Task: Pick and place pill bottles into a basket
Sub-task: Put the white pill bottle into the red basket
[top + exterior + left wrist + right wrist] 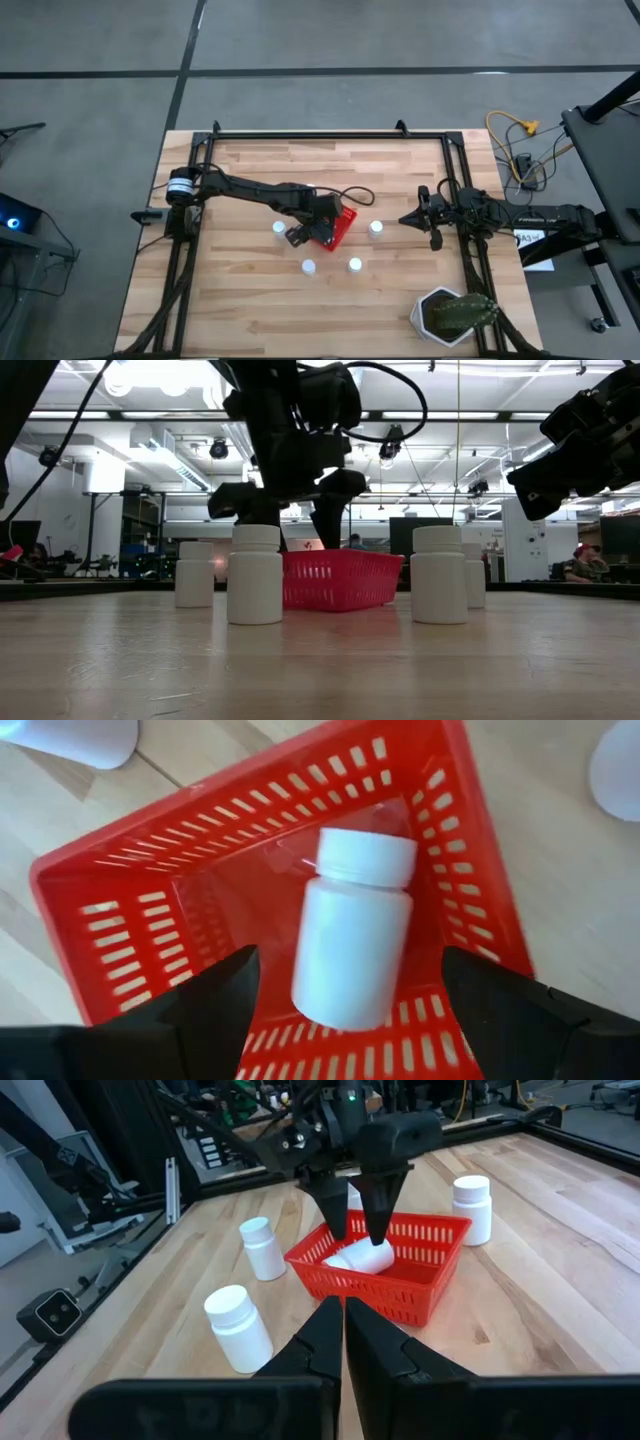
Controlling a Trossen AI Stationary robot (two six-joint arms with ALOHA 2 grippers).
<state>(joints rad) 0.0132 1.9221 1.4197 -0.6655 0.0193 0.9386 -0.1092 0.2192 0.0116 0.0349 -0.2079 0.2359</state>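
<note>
Left gripper (358, 1230) poised directly over the red basket (130, 910), fingers spread apart and clamped on nothing, a clear gap showing on either side of the pill bottle (352, 935) that lies between them. Lies on its side on the basket floor, that bottle, long axis running roughly along the line of the fingers, cap pointing away from the wrist; looks already delivered rather than held. Closing on the bottle in the basket, then, seems the next move for this claw before any new reach. Right gripper (410, 219) parked to the right of the basket, fingers pressed together, empty. Just right of the basket, between it and the right gripper, one upright bottle (376, 228), nearer that arm than the left. Left of the basket, a second upright bottle (278, 228), close under the left arm. On the near side of the basket, two more upright, one (308, 267) beside the other (354, 265). Counted: one basket; one bottle inside it; four bottles standing on the wooden table (250, 310) around it; and a sixth bottle beyond the basket, under the left arm.
</note>
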